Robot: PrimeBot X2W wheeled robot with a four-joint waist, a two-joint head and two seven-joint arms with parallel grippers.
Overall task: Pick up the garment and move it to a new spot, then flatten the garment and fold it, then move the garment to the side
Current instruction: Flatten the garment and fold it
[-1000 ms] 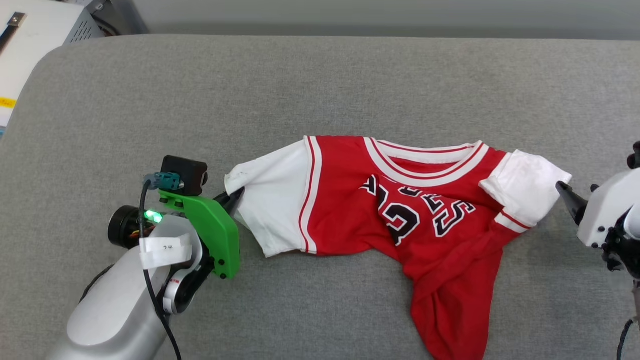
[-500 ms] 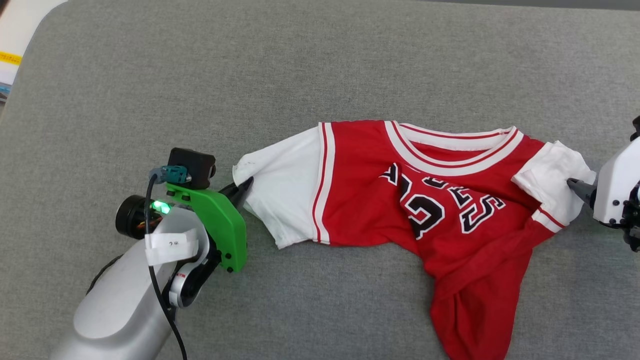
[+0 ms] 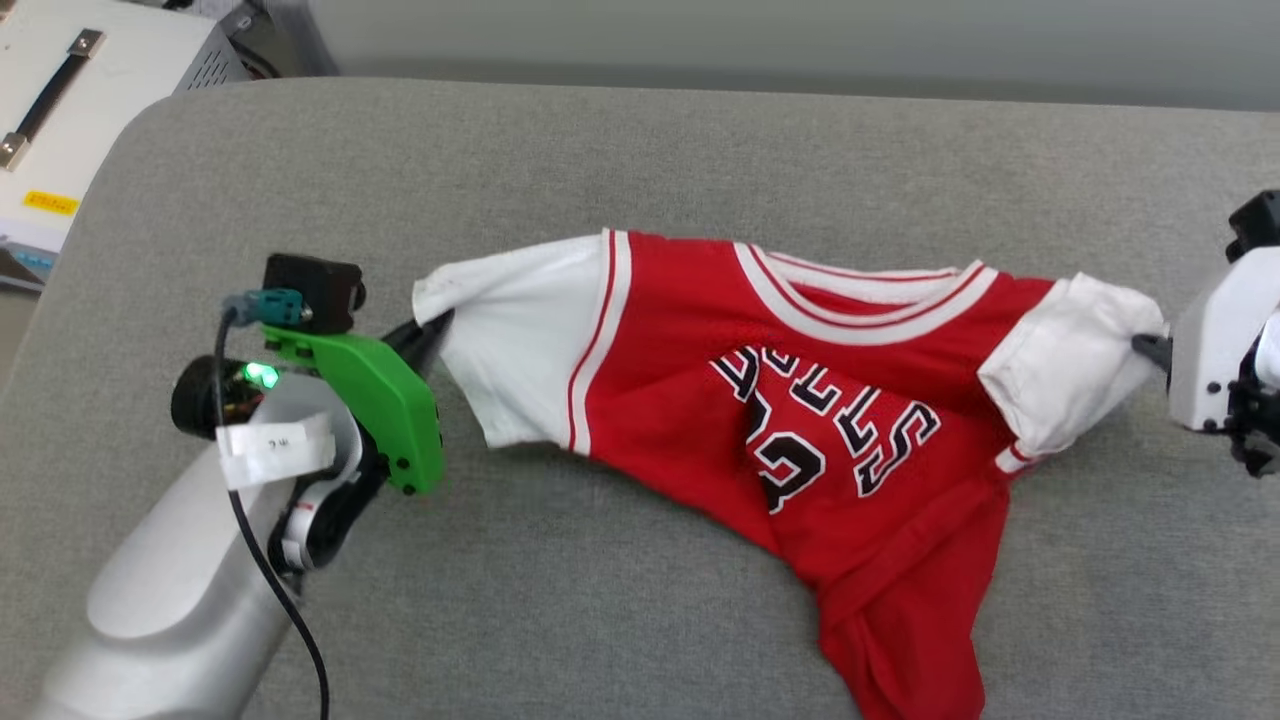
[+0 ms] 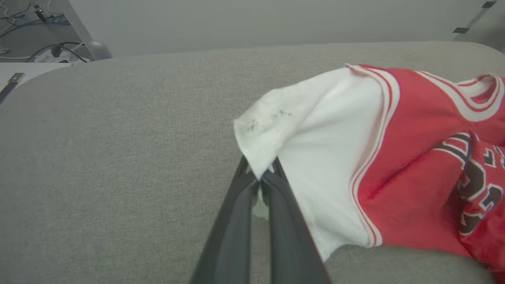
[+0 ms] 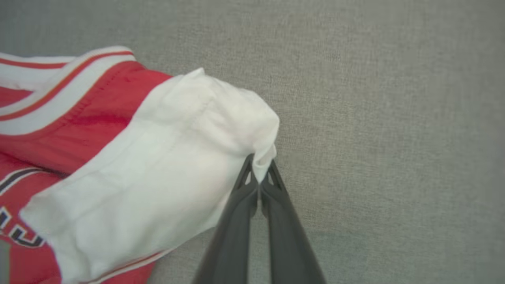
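- The garment (image 3: 690,400) spreads across mid-frame on the grey cushion (image 3: 700,150), hem trailing lower right.
- Left pincer (image 3: 430,330) grips its white sleeve at centre left.
- Right pincer (image 3: 1150,345) grips the other sleeve, far right.

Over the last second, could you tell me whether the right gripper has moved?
Yes. In the head view, the right gripper has moved in onto the garment's white sleeve and up toward the grey cushion's far edge, shutting on the sleeve.
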